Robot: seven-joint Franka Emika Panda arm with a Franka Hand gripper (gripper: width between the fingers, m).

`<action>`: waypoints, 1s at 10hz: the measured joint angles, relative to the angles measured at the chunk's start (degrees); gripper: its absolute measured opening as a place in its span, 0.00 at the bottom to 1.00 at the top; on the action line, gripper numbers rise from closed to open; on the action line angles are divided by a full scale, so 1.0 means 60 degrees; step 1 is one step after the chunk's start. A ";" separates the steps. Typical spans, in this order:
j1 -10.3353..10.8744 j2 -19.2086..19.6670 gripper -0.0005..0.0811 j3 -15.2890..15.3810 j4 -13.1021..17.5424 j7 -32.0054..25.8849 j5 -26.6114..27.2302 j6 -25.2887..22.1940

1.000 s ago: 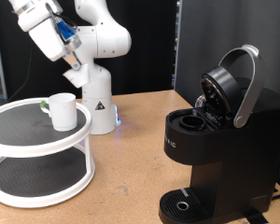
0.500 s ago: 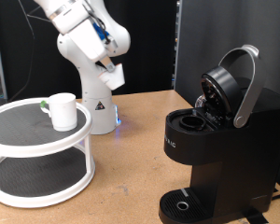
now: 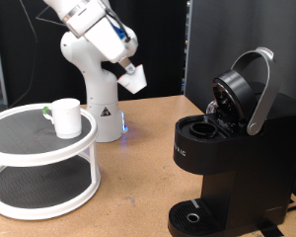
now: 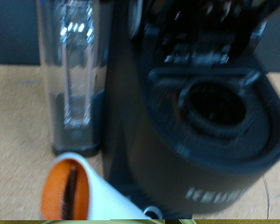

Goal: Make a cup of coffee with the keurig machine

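Note:
The keurig machine (image 3: 227, 148) stands at the exterior view's right with its lid (image 3: 245, 91) raised and its pod chamber (image 3: 199, 126) open and empty. The white cup (image 3: 66, 117) sits on the top tier of a round white shelf (image 3: 30, 148) at the left. My gripper (image 3: 128, 71) is in the air between them, left of the machine and above it, shut on a small white pod (image 3: 136, 79). The wrist view shows the pod's brown-patterned top (image 4: 73, 191), the open chamber (image 4: 215, 105) and the machine's clear water tank (image 4: 75, 75).
The arm's white base (image 3: 101, 104) stands behind the shelf. The shelf's lower tier (image 3: 39, 188) shows nothing on it. The machine's round drip tray (image 3: 192, 215) sits at its foot. A black backdrop stands behind the wooden table (image 3: 133, 197).
My gripper has swung from above the shelf at the left towards the right, carrying the pod closer to the machine. The cup and machine have not moved.

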 joint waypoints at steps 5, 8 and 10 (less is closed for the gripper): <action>0.0870 0.1361 0.03 0.0106 0.1329 -0.0009 0.0343 -0.0083; 0.1127 0.2314 0.03 0.0106 0.2102 -0.0137 0.0771 -0.0068; 0.1135 0.2679 0.03 0.0197 0.2278 0.0043 0.0832 0.0524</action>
